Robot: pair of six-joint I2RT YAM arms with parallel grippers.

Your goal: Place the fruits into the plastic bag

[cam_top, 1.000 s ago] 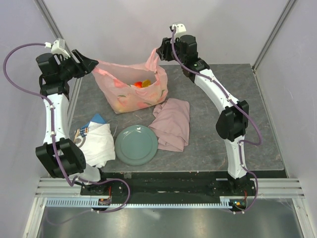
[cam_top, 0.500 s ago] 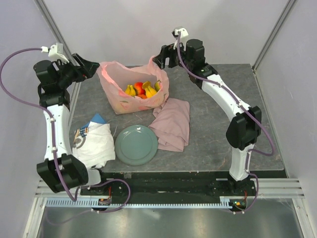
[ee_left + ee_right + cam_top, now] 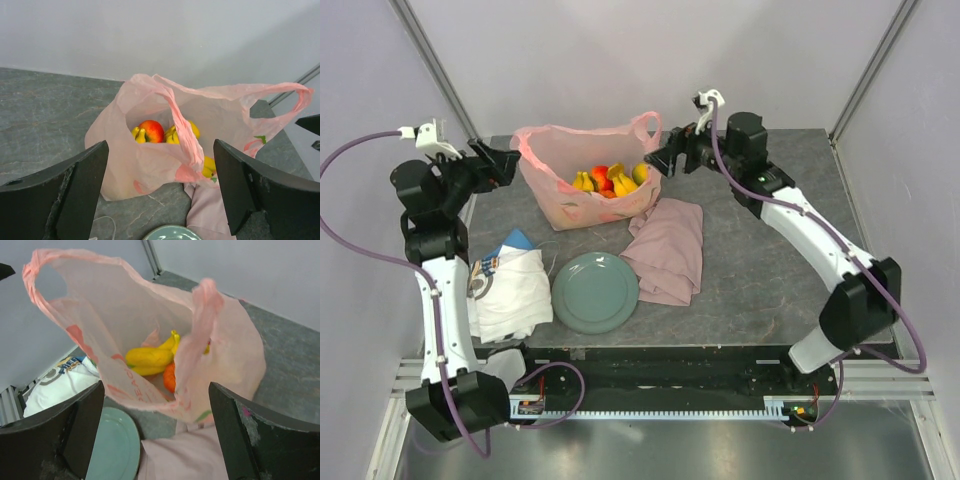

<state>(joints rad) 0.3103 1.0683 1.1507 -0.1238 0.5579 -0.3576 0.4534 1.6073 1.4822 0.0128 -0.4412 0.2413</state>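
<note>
The pale-pink plastic bag (image 3: 560, 175) sits on the table at the back with its mouth open upward. Inside lie the fruits: yellow bananas (image 3: 583, 181), a red round fruit (image 3: 151, 131), a yellow oblong fruit (image 3: 148, 357) and an orange tangerine (image 3: 170, 377). My left gripper (image 3: 510, 160) hangs open just left of the bag, apart from it. My right gripper (image 3: 657, 163) hangs open just right of the bag. Nothing lies between the fingers of either gripper (image 3: 160, 150) (image 3: 156, 390). One handle loop (image 3: 182, 120) droops over the bag's mouth, the other (image 3: 300, 95) stands up.
A grey-green plate (image 3: 595, 292) lies in front of the bag. A dusty-pink cloth (image 3: 668, 250) is crumpled to the plate's right, touching the bag's foot. A white cloth (image 3: 510, 290) lies at the table's left edge.
Both grippers have opened, let go of the bag's handles and drawn back outward. The bag has settled on the table with its mouth wider, showing the fruits.
</note>
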